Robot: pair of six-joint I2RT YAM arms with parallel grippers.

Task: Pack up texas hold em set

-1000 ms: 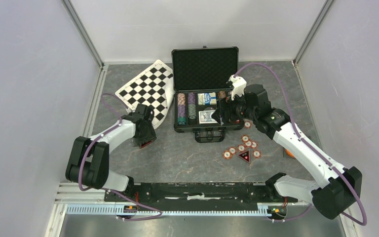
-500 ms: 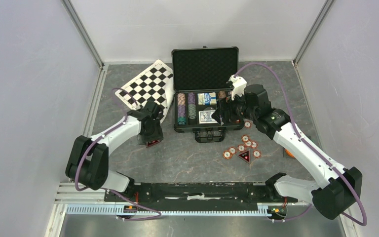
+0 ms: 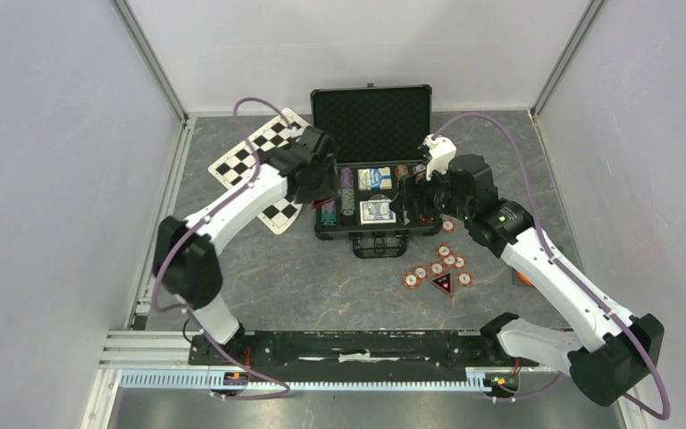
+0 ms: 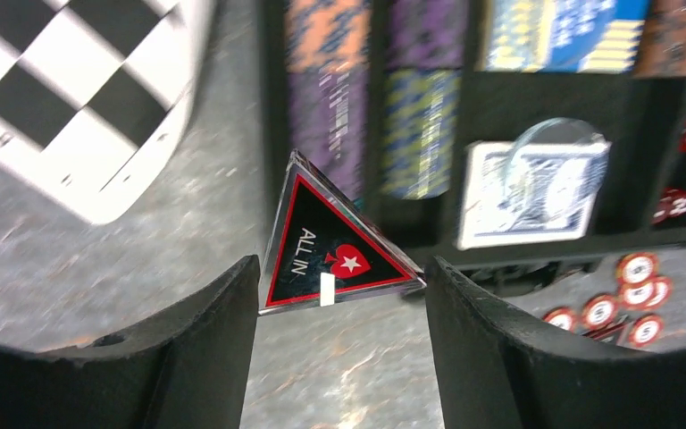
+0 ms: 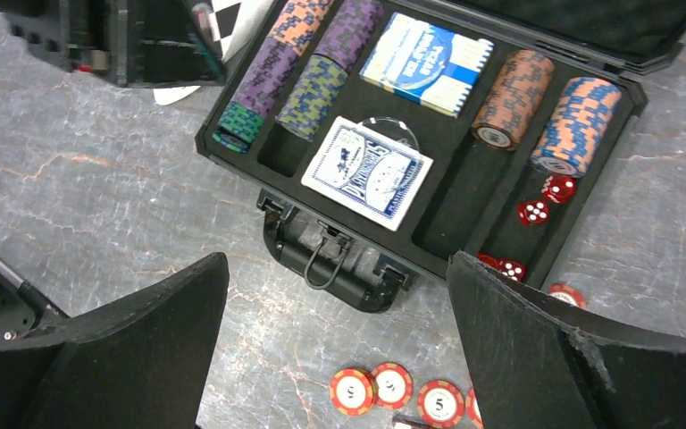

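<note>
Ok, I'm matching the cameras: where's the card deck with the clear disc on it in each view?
Top external: card deck, front middle of the case.
Left wrist: deck right of centre, blurred.
Right wrist: deck upper centre.
Shared landmark: loose chips before the case.

The black foam-lined case (image 3: 371, 121) is laid open with its lid raised. Striped chip rows (image 5: 277, 71), two card decks (image 5: 366, 172) and red dice (image 5: 545, 201) are seated inside. Loose chips (image 3: 438, 268) are scattered off its front right corner. A triangular ALL IN button (image 4: 326, 246) is gripped by the left gripper (image 4: 341, 268) over the case's left edge.
</note>
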